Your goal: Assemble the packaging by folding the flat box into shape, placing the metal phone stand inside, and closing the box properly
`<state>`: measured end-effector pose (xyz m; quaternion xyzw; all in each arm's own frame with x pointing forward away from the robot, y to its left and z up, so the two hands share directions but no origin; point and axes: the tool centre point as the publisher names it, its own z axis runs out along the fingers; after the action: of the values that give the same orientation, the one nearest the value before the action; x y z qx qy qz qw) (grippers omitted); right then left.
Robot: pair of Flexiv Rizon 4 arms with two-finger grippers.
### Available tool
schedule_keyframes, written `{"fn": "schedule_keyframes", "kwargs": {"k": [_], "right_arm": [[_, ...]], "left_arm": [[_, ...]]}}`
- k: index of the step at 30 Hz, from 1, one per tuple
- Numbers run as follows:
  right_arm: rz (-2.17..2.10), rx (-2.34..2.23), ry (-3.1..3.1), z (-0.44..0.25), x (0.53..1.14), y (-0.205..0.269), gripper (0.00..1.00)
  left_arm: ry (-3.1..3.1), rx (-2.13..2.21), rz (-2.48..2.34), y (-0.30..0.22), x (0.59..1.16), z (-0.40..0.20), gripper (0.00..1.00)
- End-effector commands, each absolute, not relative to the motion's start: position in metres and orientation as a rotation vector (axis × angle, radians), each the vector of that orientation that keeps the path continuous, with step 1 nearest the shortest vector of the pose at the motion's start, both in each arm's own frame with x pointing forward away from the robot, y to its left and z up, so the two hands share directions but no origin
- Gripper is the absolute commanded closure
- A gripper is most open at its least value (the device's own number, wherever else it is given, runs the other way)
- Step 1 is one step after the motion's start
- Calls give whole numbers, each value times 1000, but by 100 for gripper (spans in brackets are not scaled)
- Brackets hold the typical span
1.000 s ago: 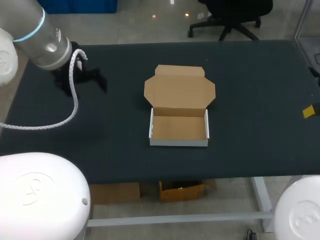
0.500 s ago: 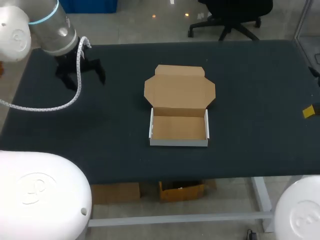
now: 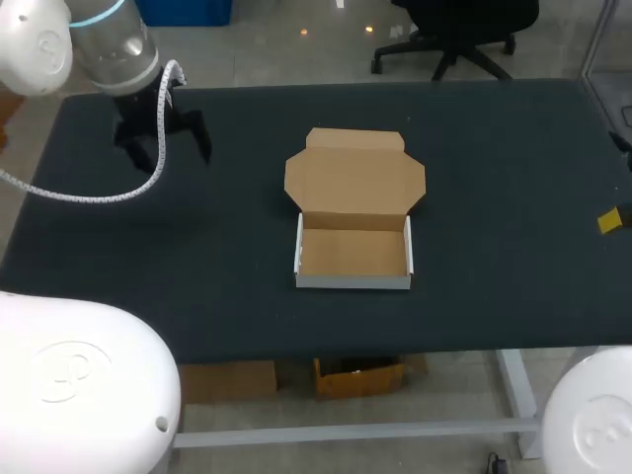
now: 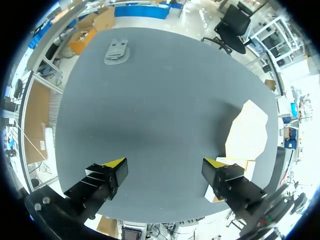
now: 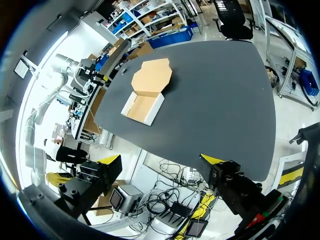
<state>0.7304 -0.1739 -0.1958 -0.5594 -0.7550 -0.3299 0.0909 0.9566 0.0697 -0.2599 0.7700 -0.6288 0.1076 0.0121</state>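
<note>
The left claw (image 4: 164,165) is hanging over the far left part of the desk (image 3: 494,148), its yellow-tipped fingers spread wide and gripping nothing. The metal phone stand (image 4: 117,50) is lying flat on the desk ahead of this claw, close to the desk's edge and well apart from the box (image 3: 354,232). The box is sitting near the middle of the desk, its white-walled tray folded into shape and its lid lying open and flat on the far side. The right claw (image 5: 161,160) is hovering just past the desk's right edge, its fingers likewise spread wide, with the box well ahead of it.
</note>
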Motion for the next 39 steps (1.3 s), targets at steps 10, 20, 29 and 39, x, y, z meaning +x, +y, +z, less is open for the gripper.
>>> {"fn": "schedule_keyframes", "kwargs": {"k": [10, 20, 29, 39], "right_arm": [[-980, -1662, -2243, -195, 730, -174, 0], [-980, -1662, -2243, -195, 730, -174, 0], [-980, -1662, -2243, -195, 730, -174, 0], [-980, -1662, -2243, -195, 730, -174, 0]], "left_arm": [[-1885, 2467, 345, 71, 968, -266, 0], [-1786, 2607, 345, 100, 1003, -279, 0], [-1798, 2602, 330, 117, 1037, -294, 0], [-1817, 2598, 244, 138, 1051, -305, 0]]}}
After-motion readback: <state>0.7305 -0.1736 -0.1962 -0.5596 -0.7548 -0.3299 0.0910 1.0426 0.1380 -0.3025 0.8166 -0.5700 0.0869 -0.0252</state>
